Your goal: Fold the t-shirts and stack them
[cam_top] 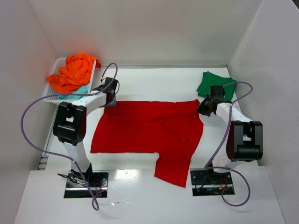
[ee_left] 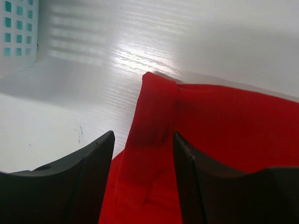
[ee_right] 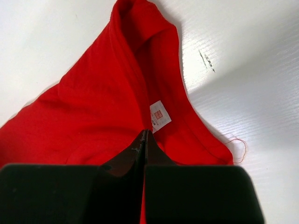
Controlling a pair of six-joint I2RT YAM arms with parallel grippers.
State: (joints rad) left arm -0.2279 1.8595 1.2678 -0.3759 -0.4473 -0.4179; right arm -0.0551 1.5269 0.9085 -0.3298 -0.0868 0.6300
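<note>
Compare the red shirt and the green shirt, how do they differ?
The red shirt lies spread across the table; the green shirt sits folded small in the far right corner. The red one covers much more table than the green. Both are plain cloth.

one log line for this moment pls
left claw open astride red t-shirt corner | right claw shut on red t-shirt | green t-shirt lies apart
</note>
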